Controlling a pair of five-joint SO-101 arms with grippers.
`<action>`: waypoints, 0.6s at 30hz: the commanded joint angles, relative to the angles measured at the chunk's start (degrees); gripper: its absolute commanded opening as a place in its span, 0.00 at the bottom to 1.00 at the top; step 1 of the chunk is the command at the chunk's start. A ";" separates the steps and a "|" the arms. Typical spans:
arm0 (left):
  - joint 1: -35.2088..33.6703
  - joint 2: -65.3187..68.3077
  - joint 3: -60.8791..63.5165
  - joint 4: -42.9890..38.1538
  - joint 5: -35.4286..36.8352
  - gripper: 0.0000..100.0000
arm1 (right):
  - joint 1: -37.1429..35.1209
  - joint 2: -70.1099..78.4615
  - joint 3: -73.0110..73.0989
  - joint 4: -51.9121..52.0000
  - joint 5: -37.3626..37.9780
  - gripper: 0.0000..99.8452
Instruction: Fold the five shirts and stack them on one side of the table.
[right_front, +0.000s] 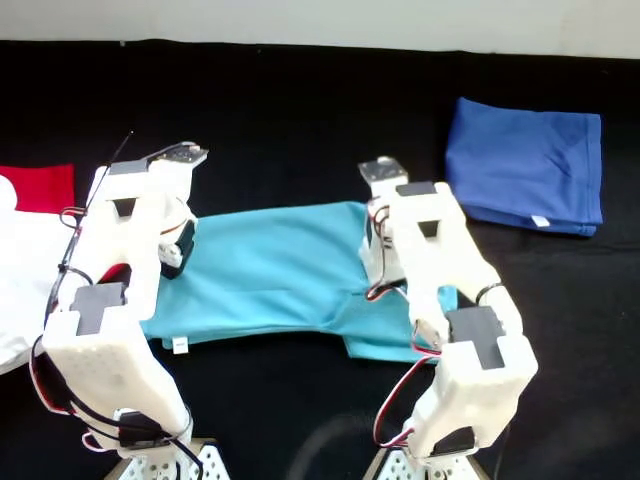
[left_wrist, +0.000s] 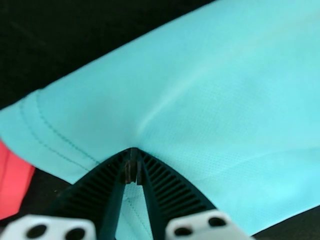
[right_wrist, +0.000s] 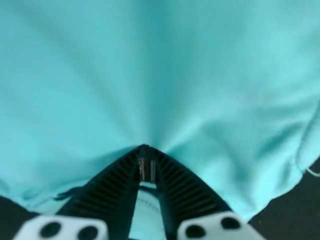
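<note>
A teal shirt (right_front: 270, 275) lies spread across the middle of the black table, partly folded. My left gripper (left_wrist: 132, 167) is shut on the teal shirt's (left_wrist: 210, 100) hemmed edge, pinching the cloth at its fingertips. In the high view the left gripper (right_front: 178, 250) sits at the shirt's left end. My right gripper (right_wrist: 145, 166) is shut on a fold of the teal shirt (right_wrist: 150, 75), with creases fanning out from the pinch. Seen from above, the right gripper (right_front: 374, 255) is at the shirt's right end. A folded blue shirt (right_front: 527, 166) rests at the back right.
A red shirt (right_front: 38, 187) and a white shirt (right_front: 25, 280) lie at the table's left edge, beside the left arm. A patch of red cloth (left_wrist: 12, 187) shows next to the teal hem. Bare black table (right_front: 300, 120) stretches behind the teal shirt.
</note>
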 joint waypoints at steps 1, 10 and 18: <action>-0.57 0.57 0.22 -1.05 0.44 0.01 | -0.57 -4.18 0.22 5.14 -0.35 0.01; -0.57 0.57 0.22 -1.05 0.53 0.01 | -1.01 -13.76 11.38 -0.04 -0.26 0.01; -0.57 0.57 0.22 -1.05 0.53 0.01 | -1.27 -14.37 21.93 -4.62 -0.26 0.01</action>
